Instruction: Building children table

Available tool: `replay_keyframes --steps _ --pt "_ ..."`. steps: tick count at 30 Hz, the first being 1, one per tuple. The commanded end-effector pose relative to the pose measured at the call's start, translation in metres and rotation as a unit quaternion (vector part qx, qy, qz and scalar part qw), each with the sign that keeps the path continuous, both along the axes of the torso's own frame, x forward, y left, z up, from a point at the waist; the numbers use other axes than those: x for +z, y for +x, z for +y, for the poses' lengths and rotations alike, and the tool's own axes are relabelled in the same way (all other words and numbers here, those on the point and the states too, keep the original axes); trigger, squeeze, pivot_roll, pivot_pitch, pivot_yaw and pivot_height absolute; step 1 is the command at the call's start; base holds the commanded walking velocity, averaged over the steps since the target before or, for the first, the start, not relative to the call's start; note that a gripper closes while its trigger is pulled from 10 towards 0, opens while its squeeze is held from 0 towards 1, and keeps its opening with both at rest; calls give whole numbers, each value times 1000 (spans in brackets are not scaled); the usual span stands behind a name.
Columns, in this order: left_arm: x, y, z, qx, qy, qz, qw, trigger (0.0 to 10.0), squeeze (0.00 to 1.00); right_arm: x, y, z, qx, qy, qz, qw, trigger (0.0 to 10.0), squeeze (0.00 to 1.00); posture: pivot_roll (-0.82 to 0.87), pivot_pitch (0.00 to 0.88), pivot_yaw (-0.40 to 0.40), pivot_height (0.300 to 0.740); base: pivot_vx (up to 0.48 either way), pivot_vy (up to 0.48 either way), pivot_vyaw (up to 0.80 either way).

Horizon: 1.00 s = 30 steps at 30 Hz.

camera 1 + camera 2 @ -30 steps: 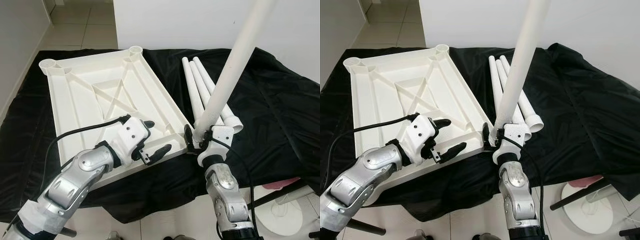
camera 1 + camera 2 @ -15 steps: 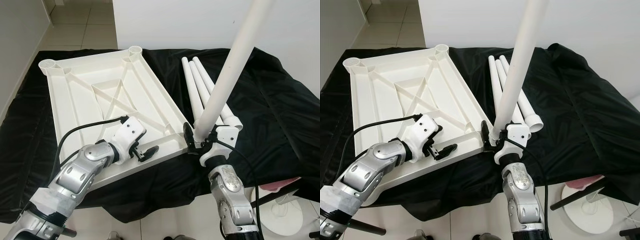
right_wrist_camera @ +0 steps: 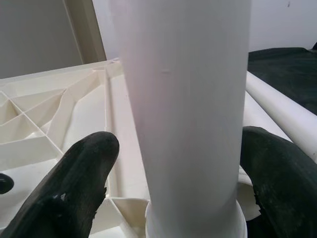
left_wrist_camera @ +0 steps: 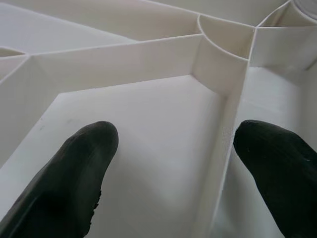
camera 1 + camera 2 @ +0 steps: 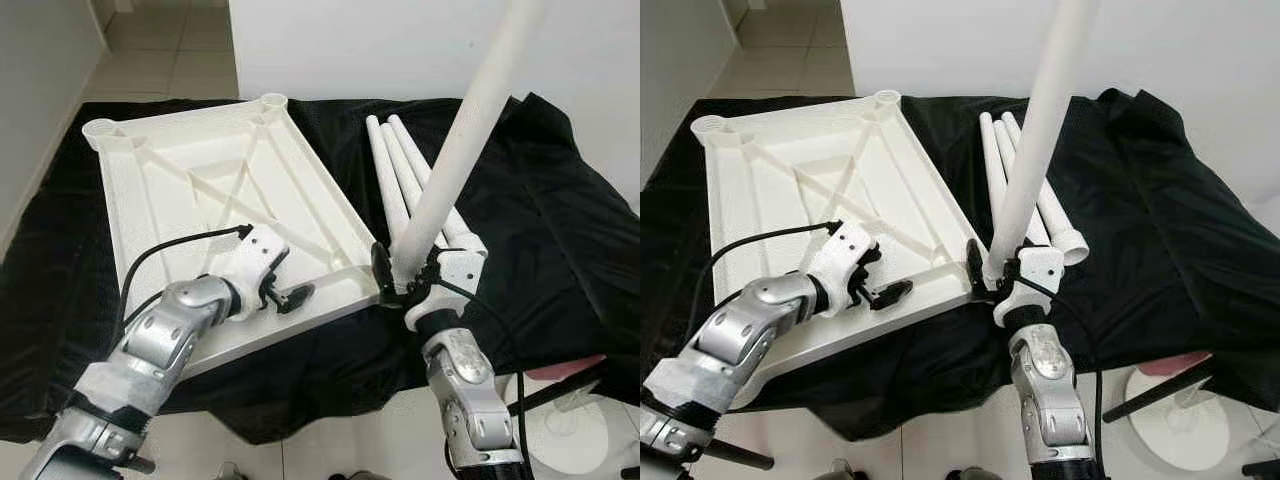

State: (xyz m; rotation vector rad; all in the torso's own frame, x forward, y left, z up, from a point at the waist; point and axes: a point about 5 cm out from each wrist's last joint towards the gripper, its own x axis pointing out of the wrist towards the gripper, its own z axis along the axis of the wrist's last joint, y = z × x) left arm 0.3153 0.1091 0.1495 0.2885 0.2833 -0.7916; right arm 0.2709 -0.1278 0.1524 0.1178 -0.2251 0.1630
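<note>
A white tabletop lies upside down on a black cloth, with round leg sockets at its corners. My right gripper is open around a white table leg, which stands nearly upright at the tabletop's near right corner. The right wrist view has this leg between both fingertips. My left gripper is open and low over the tabletop's near part. In the left wrist view a thin rib runs between its two fingers. Three loose legs lie side by side right of the tabletop.
The black cloth covers the whole work surface and hangs over its near edge. A white wall stands behind. Tiled floor shows at the far left. A white round base and a pink object sit low at the right.
My left gripper has dropped from above the tabletop's near edge onto its ribbed underside. The right gripper and its leg have barely moved.
</note>
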Motion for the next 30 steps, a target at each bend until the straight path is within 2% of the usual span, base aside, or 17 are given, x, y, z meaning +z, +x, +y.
replay_keyframes --steps 1,11,13,18,20,30 --pt "-11 7 18 99 37 0 994 10000 0 -1 0 -1 0 4 -2 1000 10000 0 -8 97 -25 740 0 0 0" --pt "-9 8 21 84 67 -12 994 10000 0 0 1 -1 1 1 -4 1000 10000 0 -10 88 -27 740 0 0 0" --pt "-1 8 22 65 92 -31 993 10000 0 -1 2 -2 0 -1 -5 1000 10000 0 -12 85 -27 740 0 0 0" --pt "6 9 24 55 119 -50 990 10000 0 0 2 -3 -1 -2 -6 1000 10000 0 -13 82 -25 740 0 0 0" --pt "16 9 23 48 114 -57 991 10000 0 0 3 -4 -2 -4 -9 1000 10000 0 -13 77 -23 740 0 0 0" --pt "28 5 16 25 87 -58 994 10000 0 1 3 -5 -4 -6 -13 1000 10000 0 -17 73 -21 740 0 0 0"
